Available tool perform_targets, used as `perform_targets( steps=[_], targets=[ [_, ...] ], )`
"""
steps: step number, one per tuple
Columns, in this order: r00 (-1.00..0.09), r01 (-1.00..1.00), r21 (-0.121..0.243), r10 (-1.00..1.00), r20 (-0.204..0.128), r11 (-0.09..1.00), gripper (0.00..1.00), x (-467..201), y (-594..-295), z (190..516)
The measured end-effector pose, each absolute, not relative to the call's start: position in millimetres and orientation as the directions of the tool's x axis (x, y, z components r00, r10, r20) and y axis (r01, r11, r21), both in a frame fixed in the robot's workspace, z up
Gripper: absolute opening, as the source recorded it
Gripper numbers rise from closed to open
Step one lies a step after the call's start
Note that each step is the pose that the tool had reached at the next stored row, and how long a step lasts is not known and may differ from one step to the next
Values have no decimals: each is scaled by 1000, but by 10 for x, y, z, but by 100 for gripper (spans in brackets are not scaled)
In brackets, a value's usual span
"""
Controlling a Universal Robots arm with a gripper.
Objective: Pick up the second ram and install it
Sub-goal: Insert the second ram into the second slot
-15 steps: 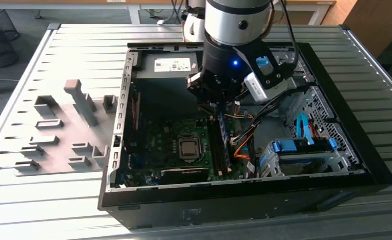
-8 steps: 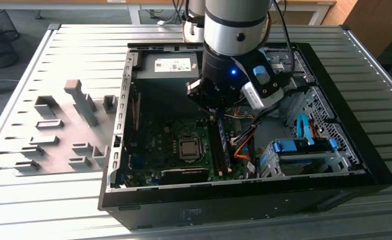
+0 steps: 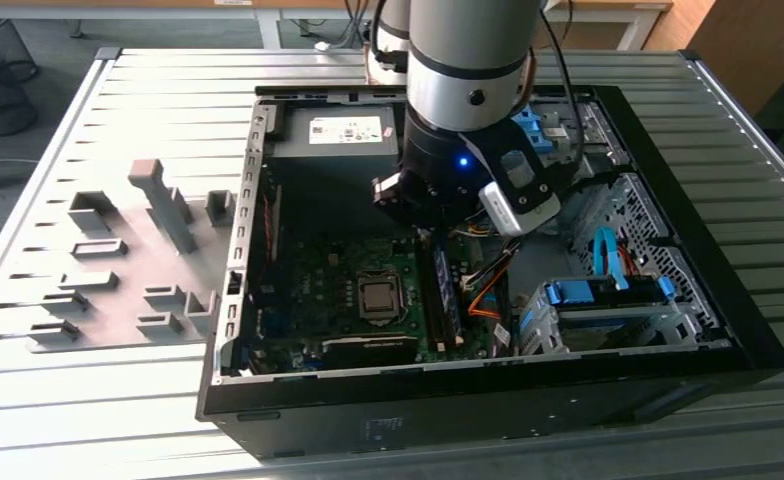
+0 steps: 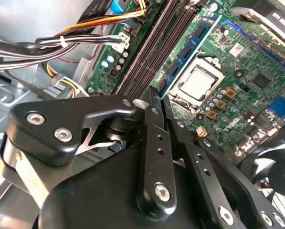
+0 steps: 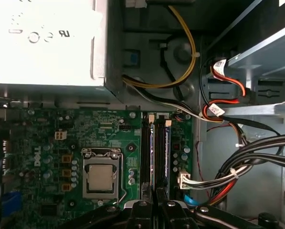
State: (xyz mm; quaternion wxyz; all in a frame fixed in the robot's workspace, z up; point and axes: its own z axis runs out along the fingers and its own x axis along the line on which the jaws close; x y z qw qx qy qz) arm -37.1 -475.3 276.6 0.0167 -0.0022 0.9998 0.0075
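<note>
On the exterior view's left the grey holder blocks (image 3: 125, 270) stand on the slatted table (image 3: 45, 400), beside the open computer case (image 3: 712, 350). Inside it, past the processor socket (image 3: 380, 297), the second ram (image 3: 443, 300) is held upright just above its slot. The gripper (image 5: 156, 210) hangs right over one end of the ram, and it is clenched on it. I judge the stick light, stiff, thin and fragile, best taken by its flat faces near the upper edge and kept clear of the chips and gold contacts.
</note>
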Motion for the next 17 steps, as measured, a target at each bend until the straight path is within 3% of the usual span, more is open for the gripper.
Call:
perform_targets(
  steps=[17],
  targets=[
    [-999,15,15,15,-30,1000,14,-363,-4769,2523]
  ],
)
